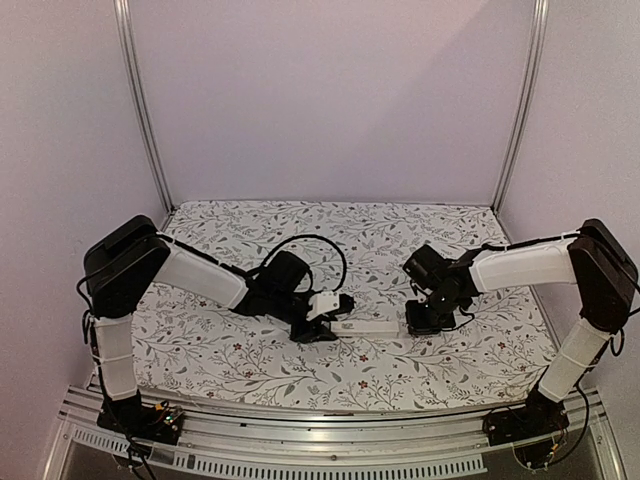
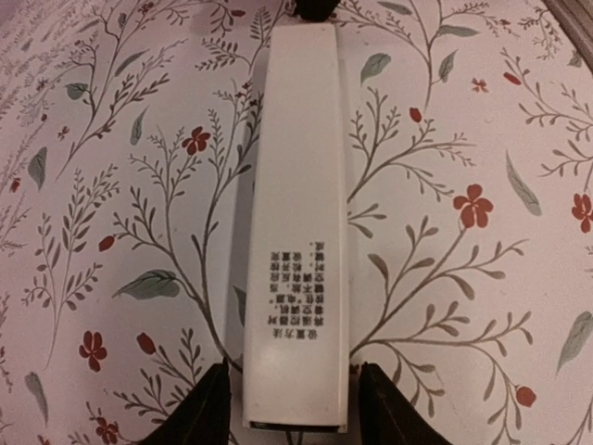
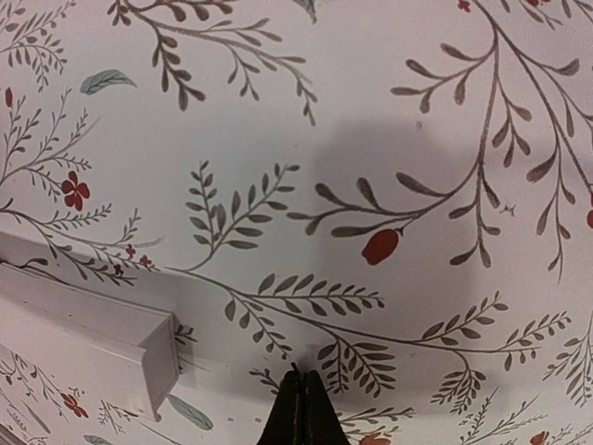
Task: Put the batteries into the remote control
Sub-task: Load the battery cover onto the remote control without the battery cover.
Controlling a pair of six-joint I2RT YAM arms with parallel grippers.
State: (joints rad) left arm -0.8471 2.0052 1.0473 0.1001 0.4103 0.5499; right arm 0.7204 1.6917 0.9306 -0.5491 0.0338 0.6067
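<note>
The white remote control (image 1: 366, 326) lies flat on the flowered cloth between the two arms. In the left wrist view the remote control (image 2: 301, 185) shows its back with black printed text, and a dark slit at its near end. My left gripper (image 2: 293, 369) is open, with one finger on each side of that near end and a small gap on both sides; it also shows in the top view (image 1: 322, 330). My right gripper (image 3: 298, 378) is shut and empty, low over the cloth just right of the remote's other end (image 3: 111, 343); the top view shows it too (image 1: 428, 322). No batteries are in view.
The flowered cloth (image 1: 250, 360) covers the table. Plain walls with metal rails (image 1: 145, 110) close the back and sides. A black cable (image 1: 320, 245) loops above the left wrist.
</note>
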